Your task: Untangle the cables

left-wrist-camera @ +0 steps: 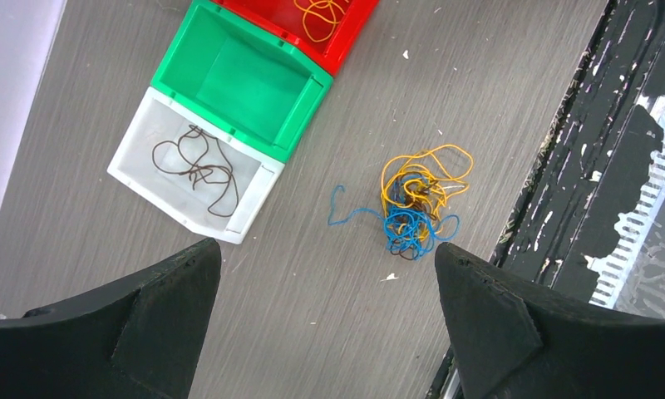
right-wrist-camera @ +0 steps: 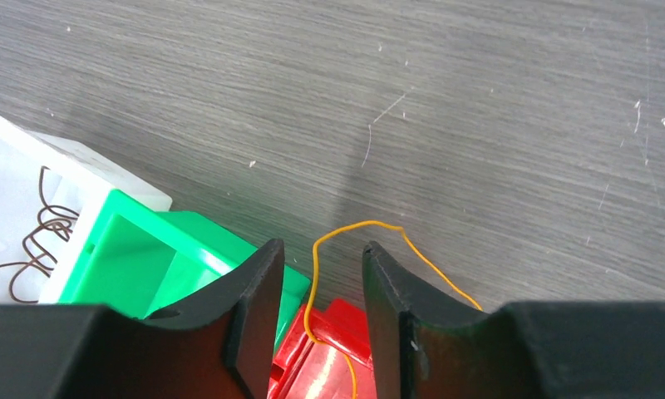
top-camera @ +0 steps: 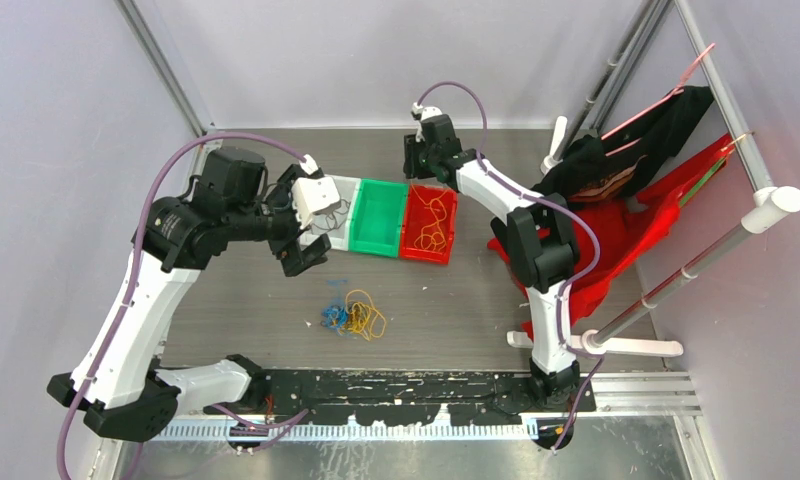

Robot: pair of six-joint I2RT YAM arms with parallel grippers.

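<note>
A tangle of yellow-orange, blue and dark brown cables lies on the table in front of three bins. The white bin holds a brown cable. The green bin shows nothing inside. Yellow cables lie in the red bin. My left gripper hovers wide open above the table beside the white bin, with the tangle near its right fingertip. My right gripper stands part open over the red bin's far rim. A yellow cable runs between its fingers, draped over the rim, apart from both.
A red cloth and a black cloth hang on a white pipe rack at the right. A black base rail runs along the near edge, close to the tangle. Grey walls enclose the table.
</note>
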